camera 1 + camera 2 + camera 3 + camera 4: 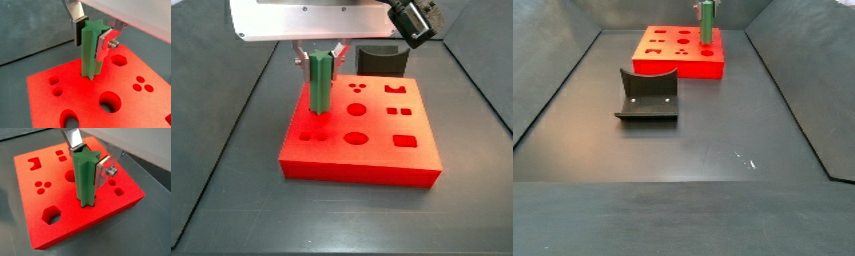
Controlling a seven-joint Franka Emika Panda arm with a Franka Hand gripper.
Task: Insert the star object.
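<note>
The star object (89, 50), a long green rod with a star profile, stands upright between the fingers of my gripper (93, 32). The gripper is shut on its upper part. It shows the same way in the other wrist view: gripper (90, 159), rod (85, 178). The rod's lower end meets the top face of the red block (80, 95), and what lies under it is hidden. In a side view the gripper (321, 52) holds the rod (321, 85) over the block's left part (358, 170). In another side view the rod (706, 22) stands at the block's right end (680, 68).
The block's top has several cut-out holes, among them a hexagon (119, 60), an oval (109, 101) and three small round holes (41, 186). The dark fixture stands behind the block (381, 58), on the grey floor (649, 95). Bin walls rise at the sides.
</note>
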